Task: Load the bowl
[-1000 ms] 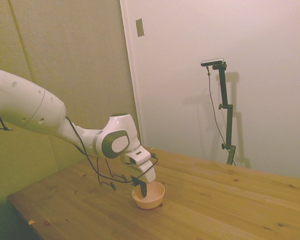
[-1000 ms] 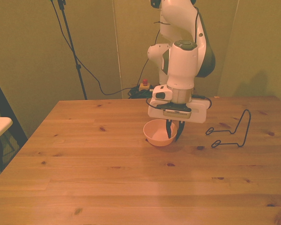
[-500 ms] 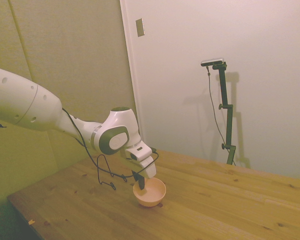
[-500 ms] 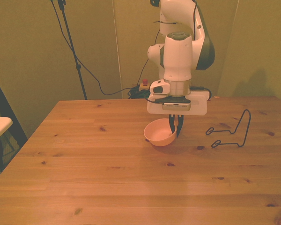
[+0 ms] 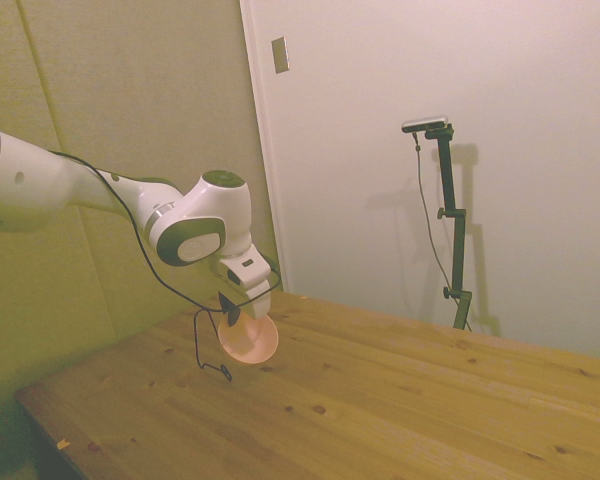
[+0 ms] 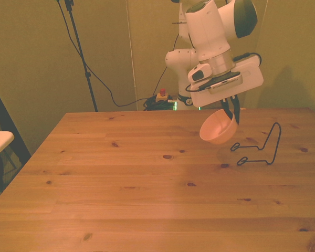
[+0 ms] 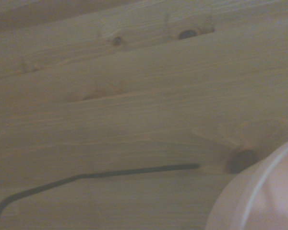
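Bowl (image 6: 218, 131) tilted (mouth sideways) in the air above the tabletop (image 6: 147, 194), rim pinched by the tool (image 6: 232, 112), wire rack (image 6: 258, 148) just beside it

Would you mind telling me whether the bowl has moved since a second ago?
Yes. The bowl, held by the end effector, has lifted off the table and moved toward the front view's right, nearer the wire rack.
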`<state>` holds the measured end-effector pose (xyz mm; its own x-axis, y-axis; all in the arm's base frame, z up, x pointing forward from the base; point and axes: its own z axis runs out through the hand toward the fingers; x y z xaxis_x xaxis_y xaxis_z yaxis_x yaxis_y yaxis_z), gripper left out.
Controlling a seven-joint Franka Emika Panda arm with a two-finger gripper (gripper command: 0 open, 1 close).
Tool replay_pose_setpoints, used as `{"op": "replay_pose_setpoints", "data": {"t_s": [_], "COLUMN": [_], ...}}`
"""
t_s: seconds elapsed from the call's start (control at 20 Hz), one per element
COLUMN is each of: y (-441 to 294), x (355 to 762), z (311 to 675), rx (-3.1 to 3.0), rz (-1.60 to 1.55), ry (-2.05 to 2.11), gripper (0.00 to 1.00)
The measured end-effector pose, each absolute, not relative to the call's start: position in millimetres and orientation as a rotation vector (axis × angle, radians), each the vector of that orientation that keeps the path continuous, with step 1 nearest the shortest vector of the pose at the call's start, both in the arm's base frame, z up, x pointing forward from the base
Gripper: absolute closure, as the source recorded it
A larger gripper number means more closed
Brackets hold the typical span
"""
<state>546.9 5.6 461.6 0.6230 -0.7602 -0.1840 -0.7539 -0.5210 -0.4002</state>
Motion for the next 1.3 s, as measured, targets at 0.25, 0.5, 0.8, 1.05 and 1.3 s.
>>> {"op": "replay_pose_setpoints", "data": {"t_s": [0.25,0.5,0.8,1.05,1.3], "y": [21.2,43.7,40.2,42.2,46.1], "x": [550.2,551.8,557.5,559.6,560.0], "z": [467.7,469.1,452.2,436.7,425.2], "rx": [-2.263,-2.204,-2.14,-2.081,-2.057], "rz": [0.069,0.107,0.12,0.147,0.162], "ry": [1.118,1.044,0.979,0.902,0.873], "gripper": [1.0,1.0,1.0,1.0,1.0]}}
